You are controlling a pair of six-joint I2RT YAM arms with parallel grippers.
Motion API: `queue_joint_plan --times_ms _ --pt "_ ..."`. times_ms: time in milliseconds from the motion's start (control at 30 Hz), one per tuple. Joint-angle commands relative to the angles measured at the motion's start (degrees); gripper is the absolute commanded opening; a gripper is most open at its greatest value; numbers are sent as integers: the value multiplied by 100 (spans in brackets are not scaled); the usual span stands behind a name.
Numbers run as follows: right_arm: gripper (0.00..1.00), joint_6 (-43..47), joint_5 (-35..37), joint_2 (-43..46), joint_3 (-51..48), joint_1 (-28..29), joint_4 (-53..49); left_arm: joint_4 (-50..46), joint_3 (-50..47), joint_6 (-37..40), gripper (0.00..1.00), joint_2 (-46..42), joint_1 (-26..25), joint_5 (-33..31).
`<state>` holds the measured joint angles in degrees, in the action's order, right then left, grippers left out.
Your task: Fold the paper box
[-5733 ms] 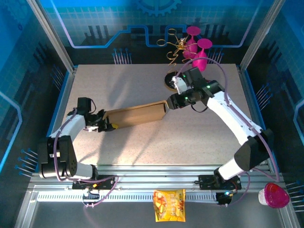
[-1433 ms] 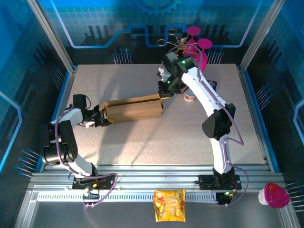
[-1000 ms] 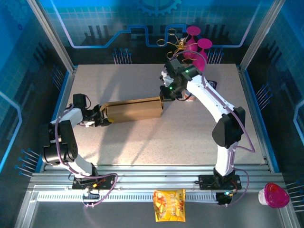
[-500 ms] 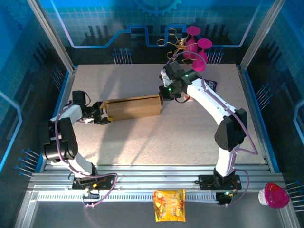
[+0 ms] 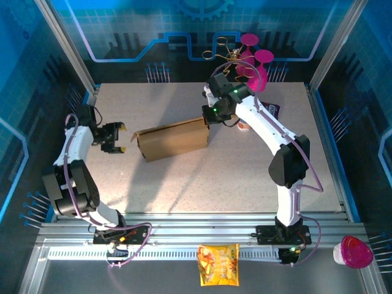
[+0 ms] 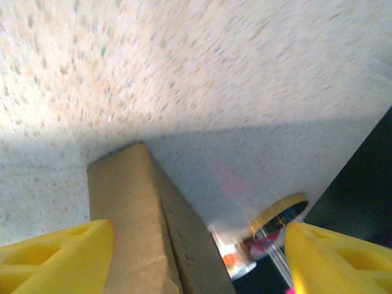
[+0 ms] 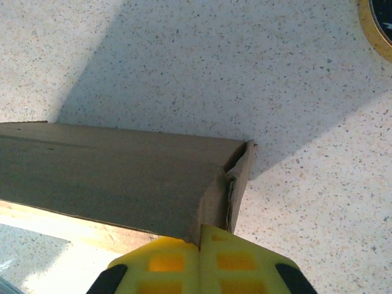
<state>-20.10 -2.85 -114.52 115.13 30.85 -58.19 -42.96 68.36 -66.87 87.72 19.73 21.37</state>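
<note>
The box point(image 5: 173, 139) is formed into a carton in the middle of the table point(image 5: 184, 190), its right end pinched by the right gripper point(image 5: 206, 120); the left gripper point(image 5: 121, 138) is open but closing. End flaps probably remain.

Top view: bright, even light on the table point(image 5: 184, 177), a blue glow on the walls point(image 5: 37, 92), and soft arm shadows slanting to the near left. Left wrist view is smeared by motion blur. Right wrist view is sharp; the box point(image 7: 110, 171) casts a hard-edged shadow.
</note>
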Motion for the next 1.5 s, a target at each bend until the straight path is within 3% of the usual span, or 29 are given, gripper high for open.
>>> queue_joint_plan --times_ms 0,33,67,133,200,300,600,800,1067,1167,1333,1467 --pt "0 135 118 -318 256 61 -521 -706 645 1927 51 -475 -23 -1176" --pt "0 146 110 -357 326 56 -563 -694 769 2496 37 -546 -112 -1260" --pt "0 146 109 -389 381 56 -596 -723 871 2907 30 -598 -220 -1306" --pt "0 180 97 -461 486 61 -681 -825 977 3685 21 -753 -543 -1435" --pt "0 199 85 -516 552 45 -735 -860 906 4299 19 -944 -946 -1603" --pt "0 225 13 -578 633 12 -785 -958 705 5114 26 -1221 -1441 -2016" --pt "0 291 -141 -624 686 -10 -880 -991 516 6469 50 -1348 -1795 -2010" --pt "0 288 -180 -624 677 -28 -895 -873 374 6630 52 -1293 -1853 -1794" --pt "0 287 -215 -653 677 -33 -894 -787 140 6718 51 -1258 -1858 -1960" --pt "0 287 -225 -659 690 -31 -886 -706 106 6681 45 -1201 -1856 -1930" --pt "0 286 -233 -685 720 -37 -913 -634 249 6578 23 -1103 -1858 -1788" --pt "0 278 -217 -703 747 -36 -920 -721 392 6449 14 -1029 -1854 -1672"
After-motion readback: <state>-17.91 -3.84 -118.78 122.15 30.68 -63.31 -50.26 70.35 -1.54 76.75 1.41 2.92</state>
